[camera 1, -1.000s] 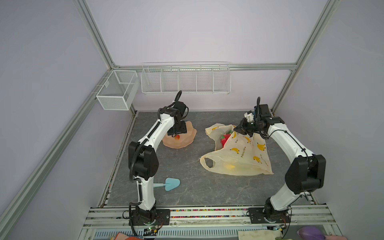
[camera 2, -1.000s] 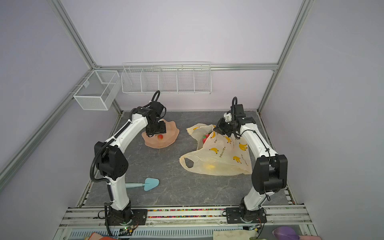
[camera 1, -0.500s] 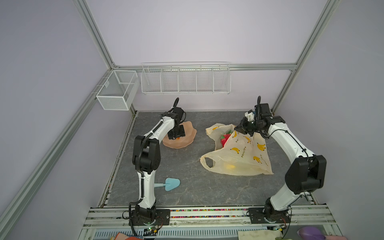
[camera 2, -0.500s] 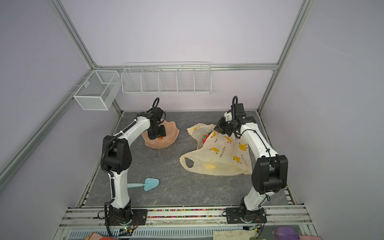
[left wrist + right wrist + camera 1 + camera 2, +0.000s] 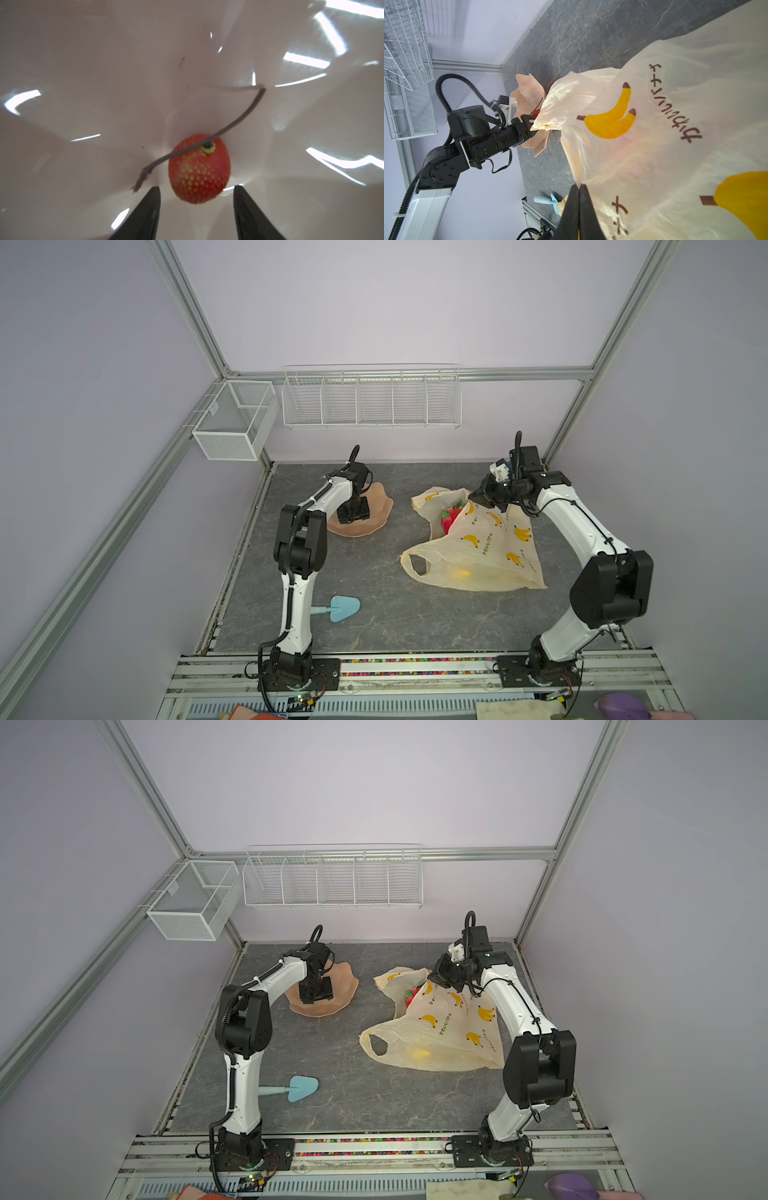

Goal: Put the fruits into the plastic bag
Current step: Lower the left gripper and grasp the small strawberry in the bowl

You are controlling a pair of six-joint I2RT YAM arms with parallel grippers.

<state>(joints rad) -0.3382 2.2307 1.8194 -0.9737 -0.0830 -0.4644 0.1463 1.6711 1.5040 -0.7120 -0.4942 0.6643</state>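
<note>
A red strawberry (image 5: 199, 169) with a thin grey stem lies in the peach scalloped dish (image 5: 83, 72). My left gripper (image 5: 197, 188) is open, its black fingertips (image 5: 153, 207) on either side of the berry's near end with gaps on both sides. In both top views this gripper (image 5: 353, 516) (image 5: 316, 996) points down into the dish (image 5: 376, 522). The plastic bag (image 5: 478, 547) (image 5: 440, 1027) lies to the right. My right gripper (image 5: 579, 185) (image 5: 478, 499) is shut on its upper edge and holds the mouth up. Red and green fruits (image 5: 451, 516) show in the mouth, and a yellow piece (image 5: 459, 572) shows through the film.
A light blue scoop (image 5: 343, 608) lies on the grey table near the left arm's base. A white wire rack (image 5: 370, 400) hangs on the back wall and a mesh box (image 5: 235, 420) on the left wall. One bag handle loop (image 5: 417, 564) lies flat towards the front.
The left gripper has come down into the dish, its elbow has moved forward, away from the base, and its jaws have narrowed around the strawberry. The right gripper and the bag have not moved.
</note>
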